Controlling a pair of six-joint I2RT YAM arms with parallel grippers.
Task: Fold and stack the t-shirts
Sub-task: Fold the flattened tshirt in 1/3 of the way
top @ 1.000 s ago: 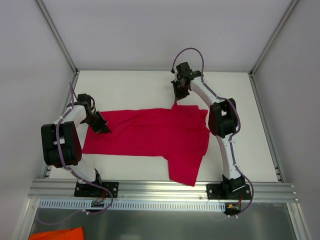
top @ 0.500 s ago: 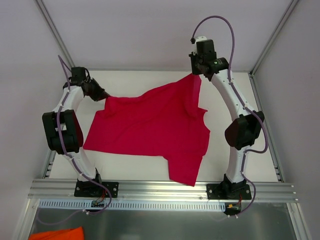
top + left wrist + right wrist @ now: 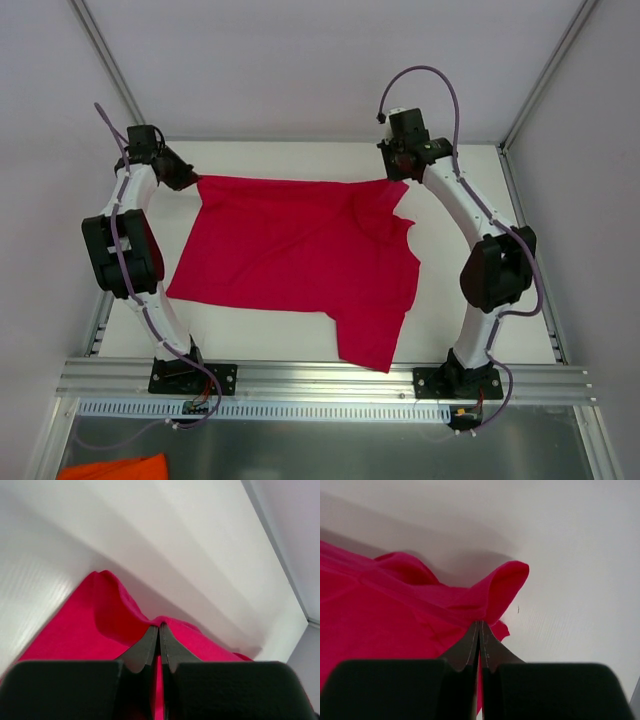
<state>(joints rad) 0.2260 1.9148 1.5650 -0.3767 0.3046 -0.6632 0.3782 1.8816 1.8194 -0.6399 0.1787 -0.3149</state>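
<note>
A plain crimson-red t-shirt (image 3: 290,260) lies spread on the white table, one sleeve hanging toward the near edge. My left gripper (image 3: 192,180) is shut on the shirt's far left corner; in the left wrist view the fabric (image 3: 115,620) bunches at my closed gripper (image 3: 159,626). My right gripper (image 3: 400,178) is shut on the far right corner; in the right wrist view the cloth (image 3: 420,600) folds over my closed gripper (image 3: 479,624). The far edge is stretched straight between both grippers.
The white table (image 3: 300,160) is bounded by a metal frame, with a rail (image 3: 330,378) along the near edge. White walls rise close behind and at both sides. An orange cloth (image 3: 110,468) lies below the table at the bottom left.
Both grippers took hold of the shirt's far corners, lifted them and carried them back and apart. The far edge, bunched and raised half a second ago, now lies stretched straight.
</note>
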